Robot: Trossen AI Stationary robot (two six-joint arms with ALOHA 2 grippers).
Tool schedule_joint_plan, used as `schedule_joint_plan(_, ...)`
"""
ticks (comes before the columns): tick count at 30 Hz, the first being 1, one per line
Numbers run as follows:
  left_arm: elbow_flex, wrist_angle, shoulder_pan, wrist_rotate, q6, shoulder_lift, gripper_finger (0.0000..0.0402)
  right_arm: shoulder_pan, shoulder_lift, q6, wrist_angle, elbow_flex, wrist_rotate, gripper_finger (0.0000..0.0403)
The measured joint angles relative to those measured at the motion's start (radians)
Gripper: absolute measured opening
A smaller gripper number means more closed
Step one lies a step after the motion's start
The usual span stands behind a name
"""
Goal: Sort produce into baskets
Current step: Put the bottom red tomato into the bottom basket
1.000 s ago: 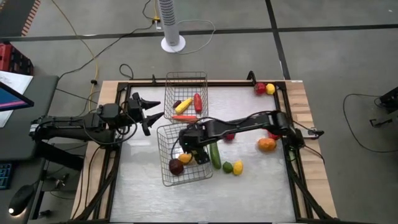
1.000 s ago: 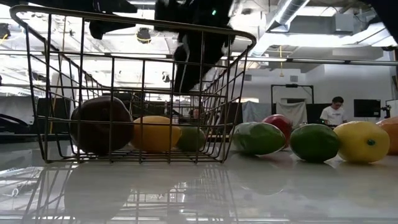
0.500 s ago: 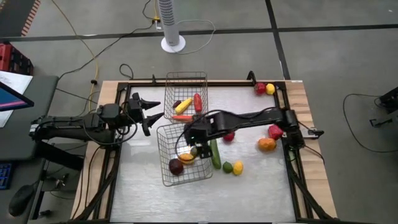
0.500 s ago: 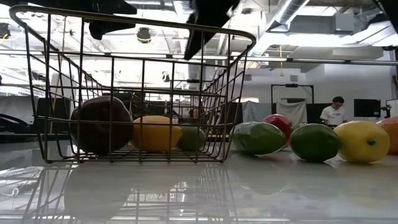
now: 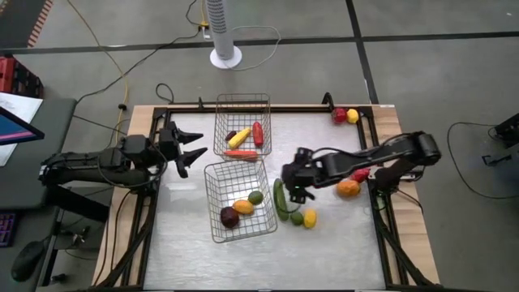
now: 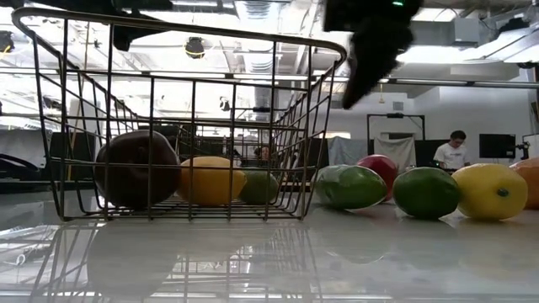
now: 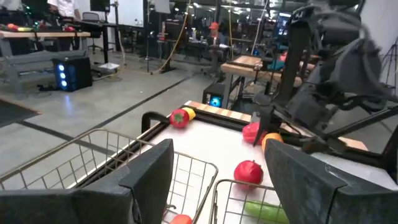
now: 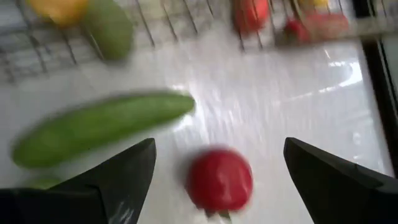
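Two wire baskets stand mid-table. The far basket (image 5: pixel 242 126) holds yellow, red and orange pieces. The near basket (image 5: pixel 239 203) holds a dark purple piece (image 6: pixel 135 168), a yellow one (image 6: pixel 210 181) and a green one (image 6: pixel 257 187). My right gripper (image 5: pixel 296 185) hangs open and empty right of the near basket, above a cucumber (image 8: pixel 102 127) and a round red fruit (image 8: pixel 219 179) that lie on the table. My left gripper (image 5: pixel 197 144) waits open and empty, pointing level at the baskets' left side.
Loose produce lies right of the near basket: a green piece (image 5: pixel 297 217), a yellow one (image 5: pixel 310 218), an orange one (image 5: pixel 348 188) and a red one (image 5: pixel 359 172). A red piece and a yellow piece (image 5: pixel 345 115) sit at the far right corner. A person stands far behind the table (image 6: pixel 453 151).
My right gripper has drawn up out of the near basket and swung toward the table's right edge, past the basket's right rim, turning as it went. It now hangs over the cucumber and the red fruit. The produce in the basket lies as before.
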Motion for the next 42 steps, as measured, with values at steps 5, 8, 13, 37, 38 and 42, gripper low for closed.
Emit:
schedule_joint_plan(5, 0.000, 0.019, 0.000, -0.001, -0.004, 0.019, 0.0239, -0.017, -0.108, 0.046, 0.145, -0.231, 0.012, 0.0379)
schedule_joint_plan(8, 0.000, 0.035, 0.000, -0.001, -0.004, 0.045, 0.0239, -0.047, -0.146, 0.018, 0.268, -0.332, 0.013, 0.0379)
schedule_joint_plan(13, 0.000, 0.043, 0.000, -0.001, 0.007, 0.082, 0.0239, -0.100, -0.141, -0.028, 0.354, -0.413, -0.001, 0.0379)
schedule_joint_plan(37, 0.000, 0.052, 0.000, -0.058, 0.041, 0.069, 0.0239, -0.173, -0.095, -0.058, 0.343, -0.348, -0.085, 0.0346)
schedule_joint_plan(38, 0.000, 0.052, 0.000, -0.069, 0.041, 0.073, 0.0239, -0.168, -0.103, -0.062, 0.339, -0.335, -0.075, 0.0347)
schedule_joint_plan(42, 0.000, 0.047, 0.000, -0.081, 0.042, 0.075, 0.0239, -0.145, -0.141, -0.074, 0.375, -0.288, -0.052, 0.0351)
